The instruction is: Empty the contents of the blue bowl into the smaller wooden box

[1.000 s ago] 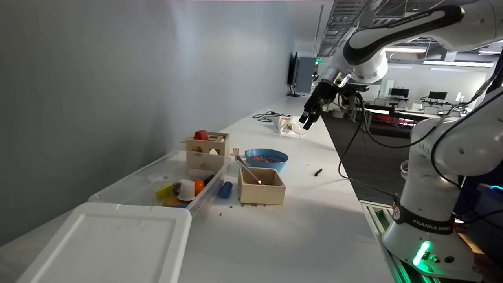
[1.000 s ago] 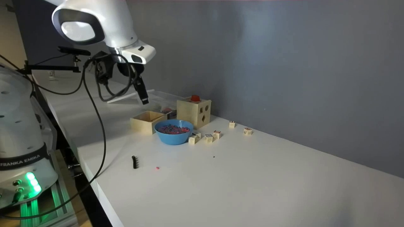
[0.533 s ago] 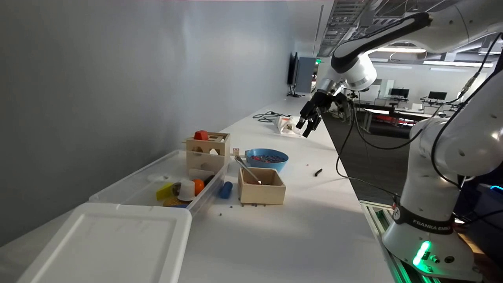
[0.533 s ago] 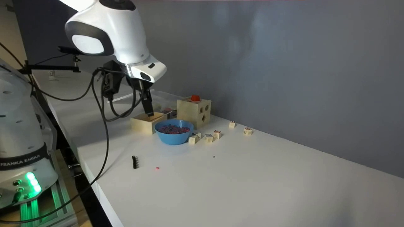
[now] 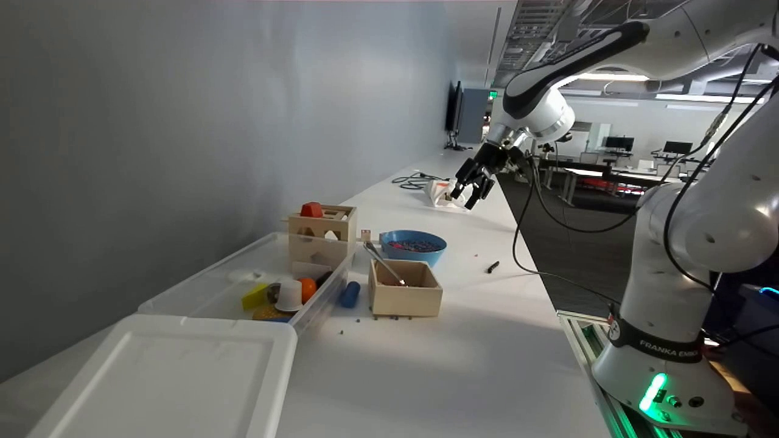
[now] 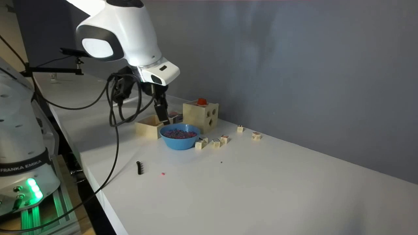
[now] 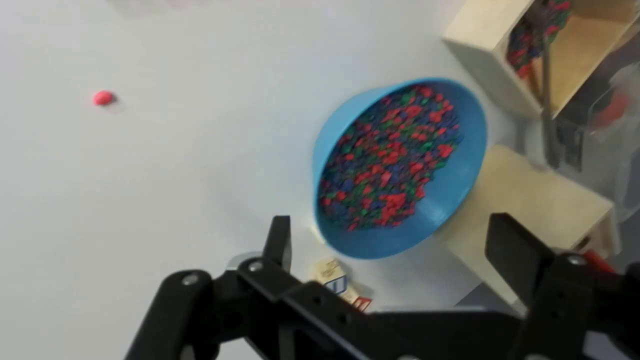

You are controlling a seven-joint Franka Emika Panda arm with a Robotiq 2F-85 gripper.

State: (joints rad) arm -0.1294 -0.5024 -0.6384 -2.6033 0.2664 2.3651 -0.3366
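Observation:
The blue bowl [image 5: 433,257] stands upright on the table in both exterior views [image 6: 179,144]. The contents [image 7: 390,160], tiny red, blue and green bits, lie inside it. The smaller wooden box [image 5: 405,302] stands beside the bowl and shows in both exterior views [image 6: 146,131]. In the wrist view the box [image 7: 485,25] holds some of the same bits and a metal utensil [image 7: 549,100]. My gripper [image 7: 390,216] is open and empty. Its fingers [image 7: 278,240] are spread on either side of the bowl's near rim in the picture, apart from it. The gripper [image 5: 462,201] is raised above the table.
A taller wooden box [image 6: 196,116] with a red block [image 5: 311,210] stands close to the bowl. Small letter blocks [image 6: 216,143] lie by the bowl. A clear plastic bin [image 5: 201,289], a white lid [image 5: 170,371] and a black comb-like piece [image 6: 139,167] lie around.
My gripper has come down and shifted toward the bowl, to the right in an exterior view. Its fingers are still wide apart. The bowl and the boxes have not moved.

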